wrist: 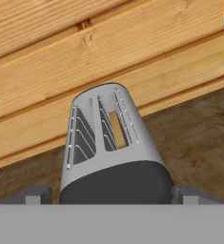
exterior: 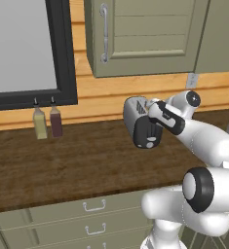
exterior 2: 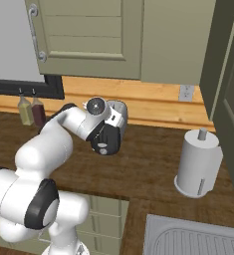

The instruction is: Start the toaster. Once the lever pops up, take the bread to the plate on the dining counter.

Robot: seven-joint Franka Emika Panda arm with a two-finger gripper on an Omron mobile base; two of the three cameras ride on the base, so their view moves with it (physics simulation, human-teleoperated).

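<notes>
Dark wood-grain counter [exterior: 62,165] carries the work area; drawers w/ metal handles [exterior: 94,206] sit under its front edge. We see the gripper [wrist: 111,193] right at the black end panel of the toaster [wrist: 106,143], fingers [wrist: 35,194] spread wide, one tip on each side of the panel, nothing pinched; contact w/ the body we cannot tell. Toaster stands toward the counter's back edge, near the plank wall [wrist: 85,43]. In the hand view its right-hand top slot shows a tan strip, the bread [wrist: 117,127], sitting low inside. Roll on an upright holder [exterior 2: 198,162] stands toward the counter's right end, well apart from toaster. Two bottles [exterior: 47,124] stand at the back edge, left, under a dark-framed window [exterior: 28,48]. Wall cabinet [exterior: 135,34] above.
</notes>
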